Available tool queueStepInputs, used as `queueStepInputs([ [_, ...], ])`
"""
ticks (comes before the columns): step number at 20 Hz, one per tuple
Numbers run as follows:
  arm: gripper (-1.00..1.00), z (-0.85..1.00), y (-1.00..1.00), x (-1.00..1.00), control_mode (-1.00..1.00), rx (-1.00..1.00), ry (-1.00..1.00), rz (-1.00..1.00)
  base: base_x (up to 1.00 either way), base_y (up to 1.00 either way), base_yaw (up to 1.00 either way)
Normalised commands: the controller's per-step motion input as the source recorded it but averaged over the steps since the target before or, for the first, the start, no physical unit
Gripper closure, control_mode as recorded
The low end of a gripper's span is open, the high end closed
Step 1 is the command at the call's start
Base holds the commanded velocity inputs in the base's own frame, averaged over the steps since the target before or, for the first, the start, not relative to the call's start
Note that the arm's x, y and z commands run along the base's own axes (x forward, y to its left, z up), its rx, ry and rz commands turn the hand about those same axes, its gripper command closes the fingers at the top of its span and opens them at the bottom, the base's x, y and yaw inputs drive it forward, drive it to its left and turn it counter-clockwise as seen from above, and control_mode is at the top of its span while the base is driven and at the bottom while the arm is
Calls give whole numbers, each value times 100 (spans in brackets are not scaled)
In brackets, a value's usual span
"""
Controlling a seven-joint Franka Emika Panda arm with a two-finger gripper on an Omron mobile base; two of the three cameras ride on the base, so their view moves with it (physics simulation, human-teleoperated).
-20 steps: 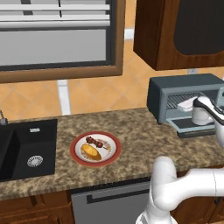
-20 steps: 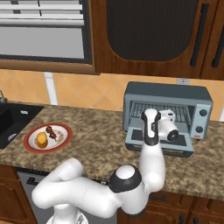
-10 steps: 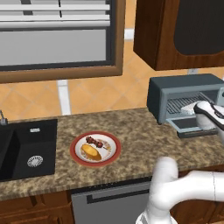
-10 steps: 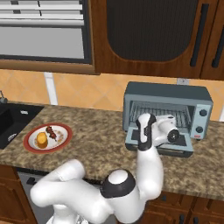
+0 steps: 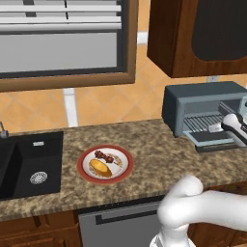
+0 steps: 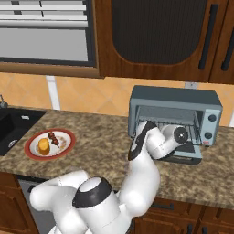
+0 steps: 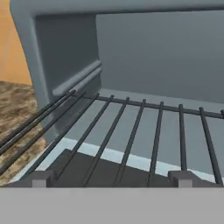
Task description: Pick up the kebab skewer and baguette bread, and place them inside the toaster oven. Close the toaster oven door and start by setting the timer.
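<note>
The two-finger gripper [image 7: 111, 178] hangs open and empty over the wire rack of the boxy blue-grey toaster oven [image 6: 175, 119]. On the red-rimmed plate [image 5: 105, 163] near the counter's front edge lie the thin kebab skewer [image 5: 104, 156], probably light and stiff, best pinched mid-stick, and the golden baguette bread [image 5: 100, 167].

Your left base view cuts toaster oven [image 5: 202, 108] off at right edge. In right base view, arm hides part of toaster oven door [image 6: 185, 154] from you. Pincer [image 7: 111, 177] fingertips barely visible to you; jaw gap unreadable. Kebab skewer [image 6: 54, 137] chunks too small to count.
</note>
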Motion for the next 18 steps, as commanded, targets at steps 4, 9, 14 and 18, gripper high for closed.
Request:
queueStepInputs([
  [4, -100, 31, -8, -74, -100, 0, 53, 0, 0, 0, 0],
  [9, -100, 87, 43, -100, -100, -2, 17, 0, 0, 0, 0],
  [14, -100, 14, 100, -100, -100, -19, 5, 0, 0, 0, 0],
  [18, -100, 0, 100, -96, -100, -24, 0, 5, 0, 0, 0],
])
